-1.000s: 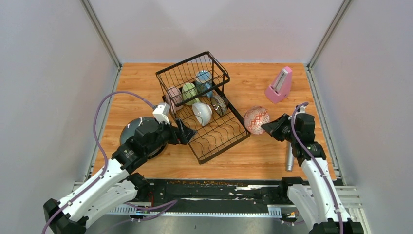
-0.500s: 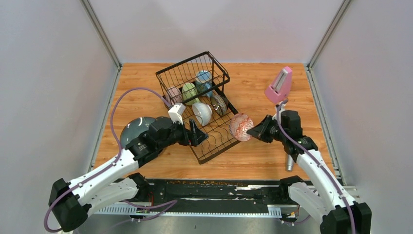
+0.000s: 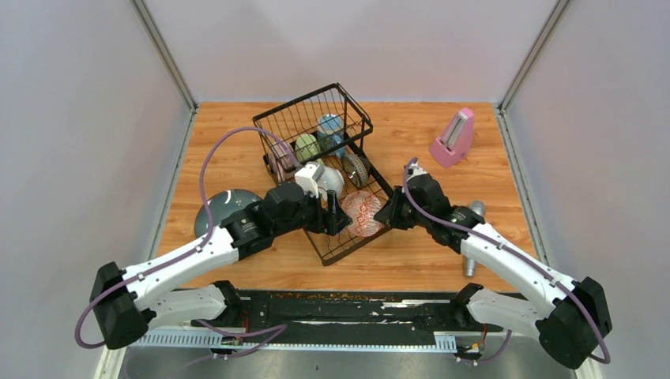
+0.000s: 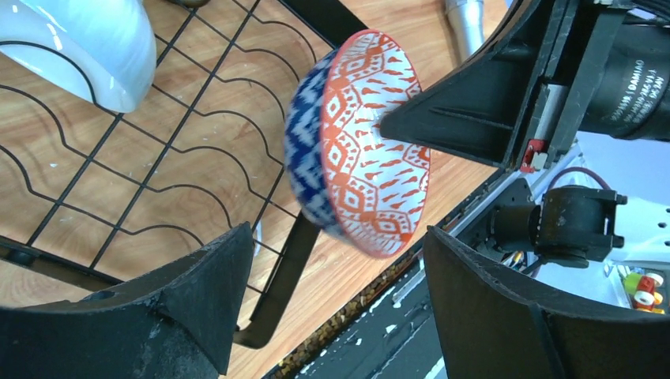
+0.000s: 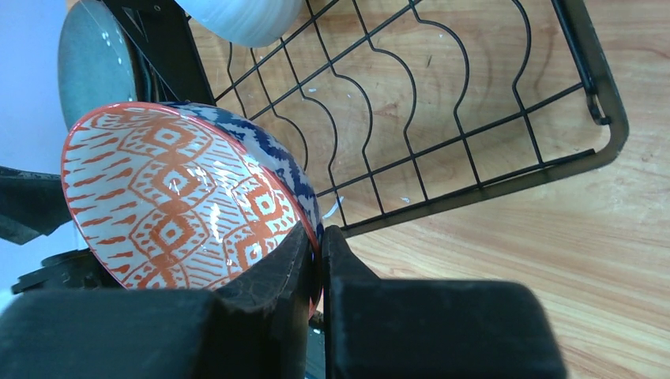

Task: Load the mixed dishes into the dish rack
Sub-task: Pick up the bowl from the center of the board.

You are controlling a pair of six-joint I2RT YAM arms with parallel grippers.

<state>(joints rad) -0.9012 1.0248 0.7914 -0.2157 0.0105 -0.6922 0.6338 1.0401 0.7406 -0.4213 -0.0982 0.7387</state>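
The blue-and-red patterned bowl hangs on edge over the near end of the dish rack. My right gripper is shut on its rim. From the other side, my left gripper is open. The bowl sits just beyond its two fingertips, untouched. A white bowl and a dark bowl stand in the rack's wavy slots. Pink, green and blue mugs sit in the basket section. A dark speckled plate lies on the table left of the rack.
A pink metronome stands at the back right. A silver microphone lies near the front right, under my right arm. Grey walls close in both sides of the wooden table.
My right arm has carried the patterned bowl left, from beside the rack to over its near end. My left arm has reached right to meet it, and its jaws have narrowed a little.
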